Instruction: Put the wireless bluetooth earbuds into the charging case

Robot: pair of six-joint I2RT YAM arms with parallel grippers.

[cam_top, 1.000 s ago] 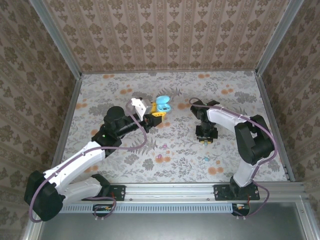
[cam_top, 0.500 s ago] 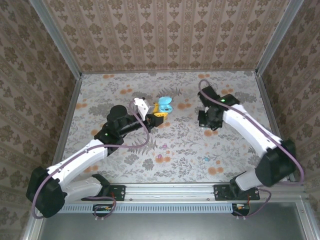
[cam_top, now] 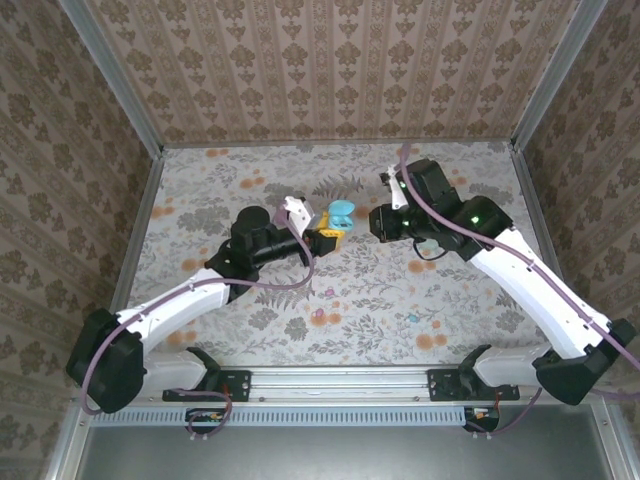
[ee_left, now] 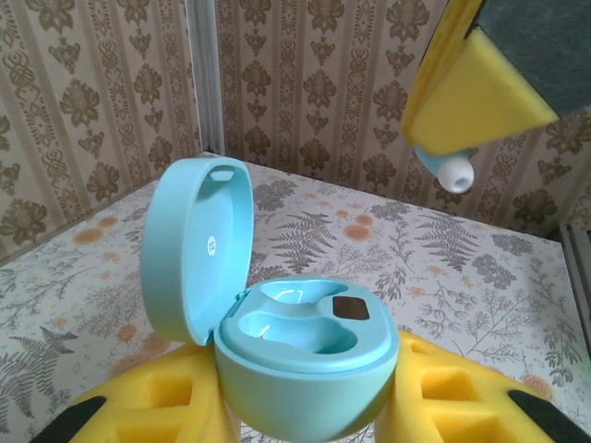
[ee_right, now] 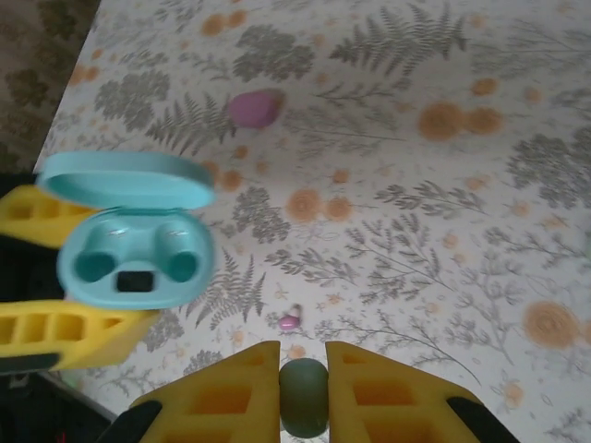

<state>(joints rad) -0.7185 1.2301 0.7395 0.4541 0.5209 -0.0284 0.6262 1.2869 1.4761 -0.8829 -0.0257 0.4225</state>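
Observation:
The cyan charging case [ee_left: 305,369] is open, its lid [ee_left: 199,249] tipped up to the left and both wells bare. My left gripper [ee_left: 309,406] is shut on its base with yellow fingers [ee_left: 157,397] on either side. In the top view the case [cam_top: 340,213] is held above the cloth by the left gripper [cam_top: 325,232]. My right gripper [cam_top: 382,222] hovers just right of it. That right gripper [ee_right: 303,365] is shut on a small earbud [ee_right: 303,401], which shows cyan with a white tip [ee_left: 450,169] above the case. A pink earbud [ee_right: 290,321] lies on the cloth.
A larger pink pebble-like thing [ee_right: 254,108] lies on the floral cloth [cam_top: 450,290] nearer the front. A tiny cyan piece [cam_top: 412,318] lies front right. Patterned walls and metal posts [cam_top: 110,95] close in the table.
The right arm has risen from the middle of the cloth and swung left toward the case, its gripper shut. The left gripper with the case has shifted slightly right.

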